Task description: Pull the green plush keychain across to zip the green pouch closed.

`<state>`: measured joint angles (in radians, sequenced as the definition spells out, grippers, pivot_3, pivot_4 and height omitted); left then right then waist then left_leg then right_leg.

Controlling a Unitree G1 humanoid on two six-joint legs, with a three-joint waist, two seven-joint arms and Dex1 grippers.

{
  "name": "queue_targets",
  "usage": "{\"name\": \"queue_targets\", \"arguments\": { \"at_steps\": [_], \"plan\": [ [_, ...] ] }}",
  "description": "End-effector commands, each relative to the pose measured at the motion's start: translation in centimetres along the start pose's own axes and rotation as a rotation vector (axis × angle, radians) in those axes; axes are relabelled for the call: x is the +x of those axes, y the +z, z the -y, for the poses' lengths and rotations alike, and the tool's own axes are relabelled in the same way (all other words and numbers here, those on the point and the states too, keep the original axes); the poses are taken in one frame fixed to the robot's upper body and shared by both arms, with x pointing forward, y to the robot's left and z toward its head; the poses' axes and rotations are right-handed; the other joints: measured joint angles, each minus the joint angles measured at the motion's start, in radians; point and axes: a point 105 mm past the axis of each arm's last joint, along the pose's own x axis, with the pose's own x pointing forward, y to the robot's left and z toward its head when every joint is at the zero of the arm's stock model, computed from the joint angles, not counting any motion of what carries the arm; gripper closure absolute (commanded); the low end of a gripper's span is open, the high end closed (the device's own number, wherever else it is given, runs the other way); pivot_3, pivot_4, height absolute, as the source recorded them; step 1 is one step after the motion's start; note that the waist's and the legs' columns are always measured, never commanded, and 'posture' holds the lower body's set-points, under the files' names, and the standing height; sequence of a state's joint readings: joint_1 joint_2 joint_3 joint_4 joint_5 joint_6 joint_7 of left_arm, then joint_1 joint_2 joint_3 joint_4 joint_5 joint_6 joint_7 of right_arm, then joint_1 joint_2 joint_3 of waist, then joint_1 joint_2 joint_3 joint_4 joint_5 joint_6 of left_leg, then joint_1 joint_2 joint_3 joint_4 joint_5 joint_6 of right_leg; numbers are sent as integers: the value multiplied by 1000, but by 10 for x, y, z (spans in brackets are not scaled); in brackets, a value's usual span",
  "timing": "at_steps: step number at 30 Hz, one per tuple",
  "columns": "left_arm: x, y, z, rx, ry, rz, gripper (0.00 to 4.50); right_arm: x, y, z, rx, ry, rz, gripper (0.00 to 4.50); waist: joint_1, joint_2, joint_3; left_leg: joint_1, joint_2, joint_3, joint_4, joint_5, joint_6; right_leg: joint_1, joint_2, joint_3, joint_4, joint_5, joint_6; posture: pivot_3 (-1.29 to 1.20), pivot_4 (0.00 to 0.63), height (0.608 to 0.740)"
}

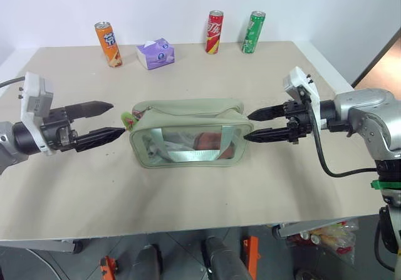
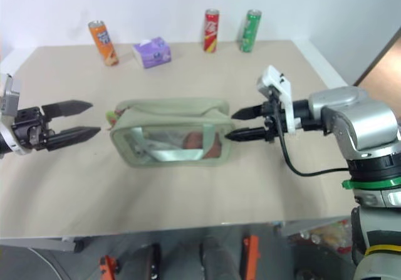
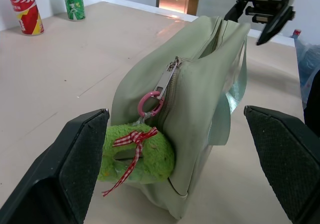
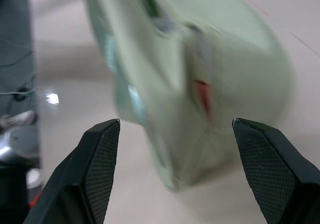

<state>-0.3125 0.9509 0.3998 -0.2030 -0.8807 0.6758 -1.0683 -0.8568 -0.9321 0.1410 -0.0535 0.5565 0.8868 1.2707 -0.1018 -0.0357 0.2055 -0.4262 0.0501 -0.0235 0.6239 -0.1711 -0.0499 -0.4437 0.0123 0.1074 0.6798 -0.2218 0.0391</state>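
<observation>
The green plush keychain [image 3: 136, 154] hung at the left end of the green pouch [image 1: 188, 134], clipped by a pink ring to the zipper pull, and rested against the pouch's end wall. We saw the left gripper [image 1: 114, 119] level just beside that end, its jaws spread wide and holding nothing, with the keychain lying between its fingers [image 3: 80, 164] in the left wrist view. The pouch lay lengthwise in the middle of the counter, its clear window facing us and its top zipper running from the pull toward the right end. Just off that right end we saw the right gripper [image 1: 249, 126], its jaws also apart and empty, pointing at the pouch without touching it. Along the far edge stood an orange can [image 1: 108, 43], a purple tissue pack [image 1: 156, 53], a red can [image 1: 215, 32] and a green can [image 1: 253, 32].
</observation>
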Motion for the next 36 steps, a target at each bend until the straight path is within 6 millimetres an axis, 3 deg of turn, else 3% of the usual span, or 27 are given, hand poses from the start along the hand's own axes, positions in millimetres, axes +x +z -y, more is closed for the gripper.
{"name": "queue_targets", "arguments": {
  "at_steps": [1, 2, 6, 13, 19, 28, 31, 36],
  "plan": [
    [-4, 6, 0, 25, 25, 19, 0, -5, 14, 0, -43, -24, 30, 797, 0, 0, 0, 0, 0, 0, 0, 0, 0, 0, 0, 0, 0, 0, 0, 0, 150, 740],
    [-5, 5, -1, 20, 32, 19, 0, -4, 14, 1, -38, -27, 33, 797, 0, 0, 0, 0, 0, 0, 0, 0, 0, 0, 0, 0, 0, 0, 0, 0, 150, 740],
    [-11, 1, -5, -7, 63, 23, 0, -6, 15, -1, -40, -12, 46, 1854, 0, 0, 0, 0, 0, 0, 0, 0, 0, 0, 0, 0, 0, 0, 0, 0, 150, 740],
    [-21, -7, -13, -63, 133, 37, 0, -3, 13, -5, -46, 17, 44, 4413, 0, 0, 0, 0, 0, 0, 0, 0, 0, 0, 0, 0, 0, 0, 0, 0, 150, 740],
    [-38, -16, -28, -154, 227, 84, 0, -1, 10, -6, -47, 32, 40, 4462, 1, 0, 0, 0, 0, 0, 0, 0, 0, 0, 0, 0, 0, 0, 0, 0, 150, 740],
    [-59, -68, -32, -301, 331, -55, 0, 4, 6, -5, -102, 36, 20, 4462, 0, 0, 0, 1, 0, 1, 0, 0, 0, 0, 0, 0, 0, 0, 0, 0, 150, 740],
    [-60, -72, -31, -318, 328, -54, 0, 7, 6, -4, -100, 36, 27, 4462, 0, -1, 0, 1, 0, 1, 0, 0, 0, 0, 0, 0, 0, 0, 0, 0, 150, 740],
    [-44, -62, -27, -309, 273, -9, 0, 12, 5, -4, -104, 40, 32, 4462, -2, -1, -1, 2, 1, 2, 0, 0, 0, 0, 0, 0, 0, 0, -1, 0, 150, 740]
  ]
}}
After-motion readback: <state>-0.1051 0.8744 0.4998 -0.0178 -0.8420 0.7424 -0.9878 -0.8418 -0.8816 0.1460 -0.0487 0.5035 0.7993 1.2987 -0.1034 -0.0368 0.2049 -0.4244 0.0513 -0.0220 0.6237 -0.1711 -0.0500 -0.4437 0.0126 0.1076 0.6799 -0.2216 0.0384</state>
